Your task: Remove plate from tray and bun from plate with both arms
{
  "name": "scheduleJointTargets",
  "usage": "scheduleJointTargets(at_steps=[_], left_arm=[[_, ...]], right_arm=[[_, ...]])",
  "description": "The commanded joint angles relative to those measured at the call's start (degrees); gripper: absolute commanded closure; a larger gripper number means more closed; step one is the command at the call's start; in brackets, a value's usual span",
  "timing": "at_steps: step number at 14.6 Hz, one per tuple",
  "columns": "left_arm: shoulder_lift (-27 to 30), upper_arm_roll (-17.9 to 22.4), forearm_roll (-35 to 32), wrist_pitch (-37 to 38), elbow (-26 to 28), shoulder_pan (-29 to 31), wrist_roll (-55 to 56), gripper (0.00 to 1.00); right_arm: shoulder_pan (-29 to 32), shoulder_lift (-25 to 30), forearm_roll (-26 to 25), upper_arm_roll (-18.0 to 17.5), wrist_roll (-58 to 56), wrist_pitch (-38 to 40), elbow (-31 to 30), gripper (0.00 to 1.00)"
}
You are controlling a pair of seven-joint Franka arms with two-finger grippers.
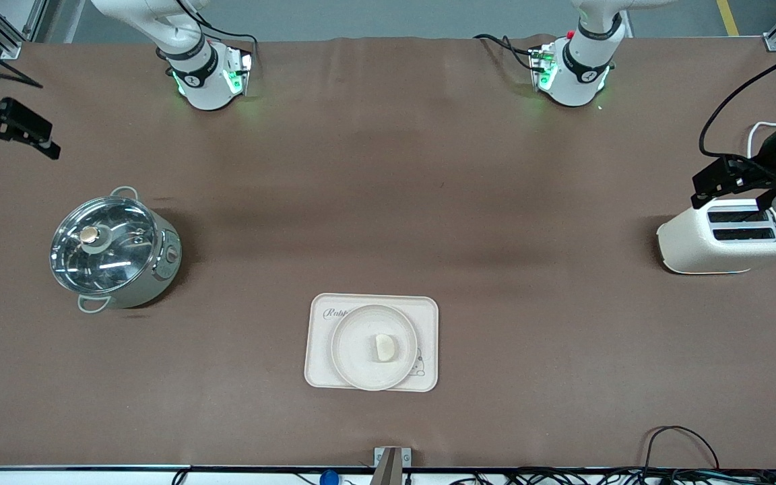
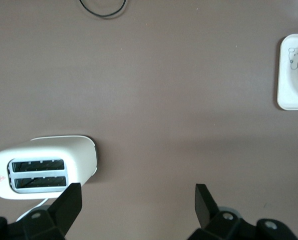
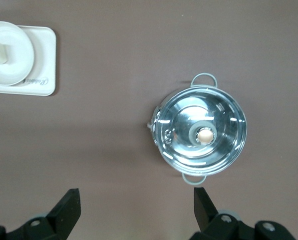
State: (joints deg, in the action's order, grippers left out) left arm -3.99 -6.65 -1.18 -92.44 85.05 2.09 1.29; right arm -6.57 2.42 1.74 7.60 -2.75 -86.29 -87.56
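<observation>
Brown table [image 1: 388, 168]: bun [image 1: 384, 347] on plate [image 1: 374, 347], well apart from both arms' open fingers

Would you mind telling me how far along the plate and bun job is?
Nothing looks done: the bun lies on the plate, which sits on the tray. Nothing is in hand: the left gripper hangs open beside the toaster, the right gripper open near the pot. Both removals remain.

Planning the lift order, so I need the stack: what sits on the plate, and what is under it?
On the plate lies only the bun, slightly off centre. Under the plate is the tray, its corners showing around the plate. The plate covers part of the tray's lettering and bunny drawing.
</observation>
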Motion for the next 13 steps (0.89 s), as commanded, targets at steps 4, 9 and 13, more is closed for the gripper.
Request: scheduleJointTargets(at_steps=[4, 9, 13], left_arm=[[-0.1, 0.1, 0.6, 1.7, -1.4, -0.2, 0.3, 0.0], [-0.1, 0.1, 0.8, 1.7, -1.4, -0.2, 0.4, 0.0], [-0.1, -0.1, 0.6, 1.7, -1.3, -0.1, 0.3, 0.0]], right_arm=[[1.3, 3.6, -1.1, 0.0, -2.2, -3.4, -6.9, 0.0], [0.6, 3.1, -0.9, 0.9, -2.0, -2.8, -5.9, 0.0], [0.5, 2.7, -0.2, 0.8, -2.4, -3.0, -3.2, 0.0]])
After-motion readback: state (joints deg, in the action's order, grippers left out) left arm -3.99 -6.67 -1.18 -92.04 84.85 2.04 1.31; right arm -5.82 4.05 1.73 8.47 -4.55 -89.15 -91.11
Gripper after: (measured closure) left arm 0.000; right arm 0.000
